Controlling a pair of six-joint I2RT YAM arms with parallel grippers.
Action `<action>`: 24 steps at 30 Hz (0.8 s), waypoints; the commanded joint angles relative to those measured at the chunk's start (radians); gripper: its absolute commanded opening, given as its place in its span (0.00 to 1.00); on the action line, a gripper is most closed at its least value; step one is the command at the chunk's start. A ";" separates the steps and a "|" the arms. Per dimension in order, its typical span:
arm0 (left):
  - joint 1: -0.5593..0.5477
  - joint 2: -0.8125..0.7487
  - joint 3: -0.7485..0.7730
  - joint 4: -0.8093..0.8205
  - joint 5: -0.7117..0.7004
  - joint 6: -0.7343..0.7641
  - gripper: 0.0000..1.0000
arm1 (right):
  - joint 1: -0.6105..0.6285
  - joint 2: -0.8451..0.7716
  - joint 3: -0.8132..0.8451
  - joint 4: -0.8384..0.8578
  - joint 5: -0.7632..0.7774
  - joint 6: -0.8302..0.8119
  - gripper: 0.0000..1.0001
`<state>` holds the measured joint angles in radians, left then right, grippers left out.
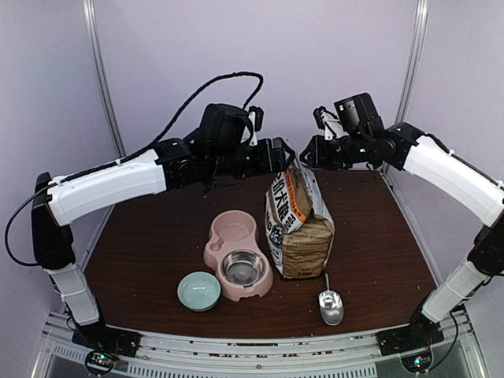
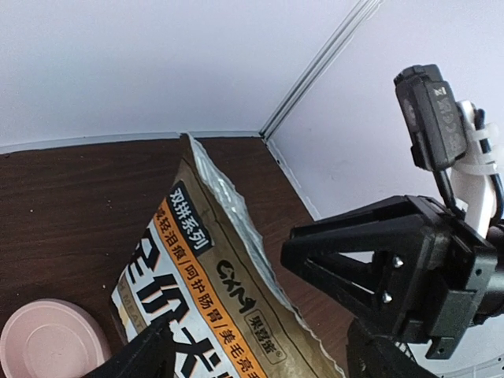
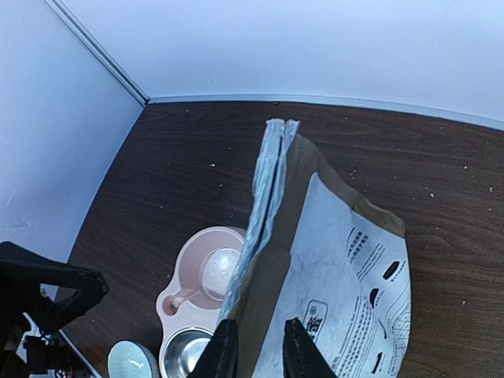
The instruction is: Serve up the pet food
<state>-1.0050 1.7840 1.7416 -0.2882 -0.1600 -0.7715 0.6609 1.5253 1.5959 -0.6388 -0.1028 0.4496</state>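
The pet food does not show; the brown-and-white bag [image 1: 299, 228] stands upright mid-table with its crimped top edges pressed close together. My left gripper [image 1: 285, 159] is at the bag's top from the left. In the left wrist view it [image 2: 260, 339] is open wide, with the printed bag wall [image 2: 205, 268] between its fingers. My right gripper [image 1: 309, 156] comes in from the right. In the right wrist view it [image 3: 264, 350] is a little open, its fingers in front of the bag's [image 3: 339, 276] wall, beside the top edge. The pink double bowl [image 1: 224, 236] sits left of the bag.
A steel insert [image 1: 242, 268] fills the near half of the pink bowl. A small teal bowl [image 1: 198, 290] stands at the front left. A metal scoop [image 1: 330, 305] lies in front of the bag, near the table's front edge. Walls close in behind.
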 commanded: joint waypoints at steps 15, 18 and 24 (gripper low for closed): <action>0.029 -0.012 0.013 0.009 0.009 0.005 0.79 | -0.018 0.163 0.216 -0.072 0.097 -0.040 0.24; 0.029 -0.012 0.013 0.012 0.007 0.007 0.79 | -0.018 0.170 0.239 -0.077 0.101 -0.041 0.24; 0.029 -0.012 0.011 0.014 0.008 0.009 0.79 | -0.018 0.185 0.257 -0.088 0.101 -0.050 0.25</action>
<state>-0.9806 1.7840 1.7416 -0.3012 -0.1593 -0.7723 0.6491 1.6886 1.8240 -0.7116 -0.0235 0.4137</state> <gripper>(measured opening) 0.792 0.249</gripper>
